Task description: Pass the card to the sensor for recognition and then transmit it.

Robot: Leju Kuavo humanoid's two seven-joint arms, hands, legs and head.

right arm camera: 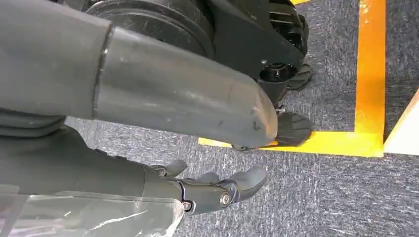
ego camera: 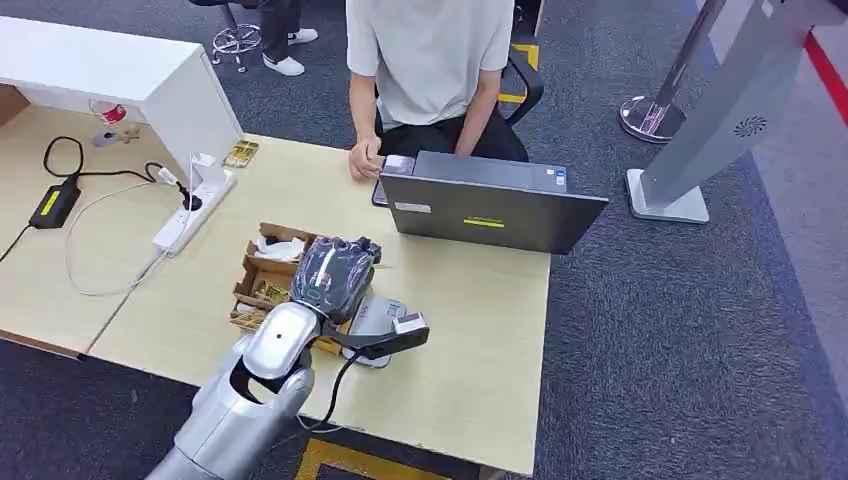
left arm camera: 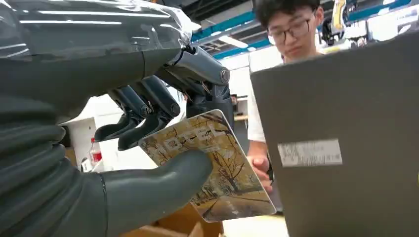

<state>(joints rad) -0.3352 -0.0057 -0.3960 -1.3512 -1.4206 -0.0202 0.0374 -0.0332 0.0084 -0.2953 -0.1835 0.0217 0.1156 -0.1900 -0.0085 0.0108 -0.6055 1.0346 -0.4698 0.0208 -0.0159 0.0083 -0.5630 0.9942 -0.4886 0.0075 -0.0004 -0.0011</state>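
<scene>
card [left arm camera: 212, 168] (wrist view) in left hand [ego camera: 335, 275]

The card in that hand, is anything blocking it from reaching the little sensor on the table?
Nothing visible does. The left hand holds the card just above the white sensor; the laptop stands farther back.

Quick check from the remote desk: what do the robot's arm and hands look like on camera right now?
The left arm is glossy silver with rounded shells and a black cable looping beside it. The left hand is dark under clear plastic film; up close it has a grey ribbed cover, a thick grey thumb and darker jointed fingers. The right hand looks the same: grey thumb, darker fingers, plastic wrap.
</scene>
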